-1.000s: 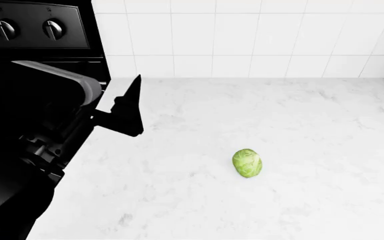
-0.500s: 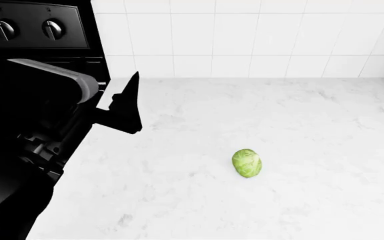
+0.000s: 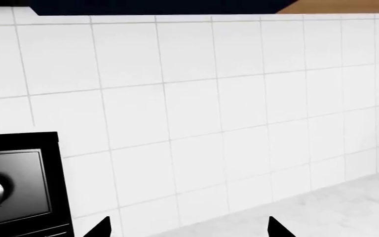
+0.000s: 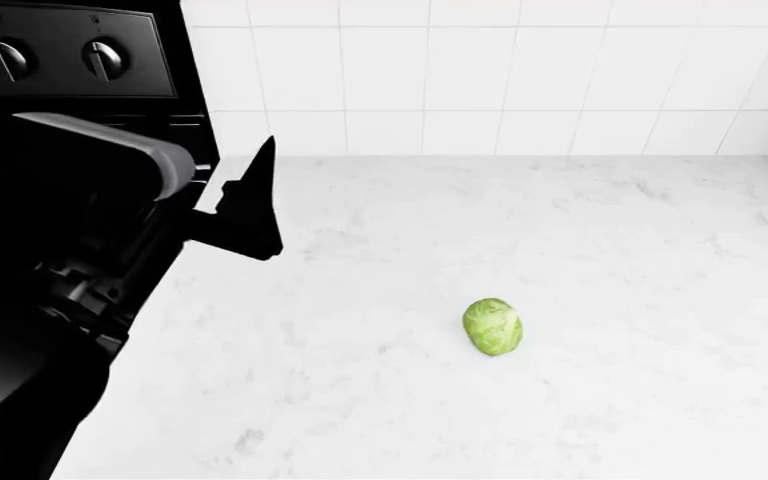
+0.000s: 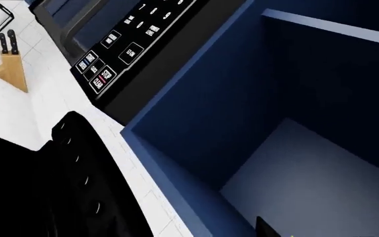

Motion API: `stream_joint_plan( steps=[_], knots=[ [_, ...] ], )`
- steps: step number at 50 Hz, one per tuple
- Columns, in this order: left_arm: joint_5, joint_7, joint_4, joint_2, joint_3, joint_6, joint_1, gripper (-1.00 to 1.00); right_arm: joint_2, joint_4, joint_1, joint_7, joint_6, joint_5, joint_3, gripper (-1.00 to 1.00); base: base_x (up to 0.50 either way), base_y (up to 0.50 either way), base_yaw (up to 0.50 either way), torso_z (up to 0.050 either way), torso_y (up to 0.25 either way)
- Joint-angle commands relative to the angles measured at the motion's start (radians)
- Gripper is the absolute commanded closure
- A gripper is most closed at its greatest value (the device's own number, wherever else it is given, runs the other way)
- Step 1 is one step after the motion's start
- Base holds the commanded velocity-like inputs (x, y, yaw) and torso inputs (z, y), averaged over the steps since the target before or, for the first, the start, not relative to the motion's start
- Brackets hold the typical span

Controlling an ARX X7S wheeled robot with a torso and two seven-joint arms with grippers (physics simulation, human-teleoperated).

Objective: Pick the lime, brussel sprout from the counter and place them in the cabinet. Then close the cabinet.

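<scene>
Left claw (image 4: 253,205) slightly higher, beside stove (image 4: 71,60)

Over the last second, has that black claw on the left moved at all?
Yes, slightly. The left gripper has crept up and toward the stove, while the brussel sprout stays put on the counter.

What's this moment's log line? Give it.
sprout: on counter | left tool: open, empty | cabinet: open

White square wall tiles (image 4: 518,80) backed the marble-look counter (image 4: 624,240). A black stove panel (image 4: 64,50) with two knobs stood at one side. Elsewhere, a microwave keypad (image 5: 120,52), knife block (image 5: 12,71) and dark blue cabinet interior (image 5: 308,98) showed.
</scene>
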Motion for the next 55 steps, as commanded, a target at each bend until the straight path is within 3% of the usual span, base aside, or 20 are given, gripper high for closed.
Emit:
stream_joint_plan(
  steps=[1,38,55],
  knots=[
    [0.016,0.008,-0.022,-0.022,0.042,0.026,0.070,-1.00,0.055,-0.152,-0.019,0.024,0.078,0.058,-0.022,-1.00,0.00,0.00,0.00,0.000,0.000],
    [0.001,-0.012,-0.019,-0.029,0.044,0.029,0.074,-1.00,0.157,-0.320,-0.156,0.100,0.181,0.226,-0.004,-1.00,0.00,0.00,0.00,0.000,0.000],
    [0.002,-0.012,-0.026,-0.042,0.030,0.049,0.091,-1.00,0.327,-0.399,-0.276,0.182,0.240,0.405,0.089,-1.00,0.00,0.00,0.00,0.000,0.000]
  ],
)
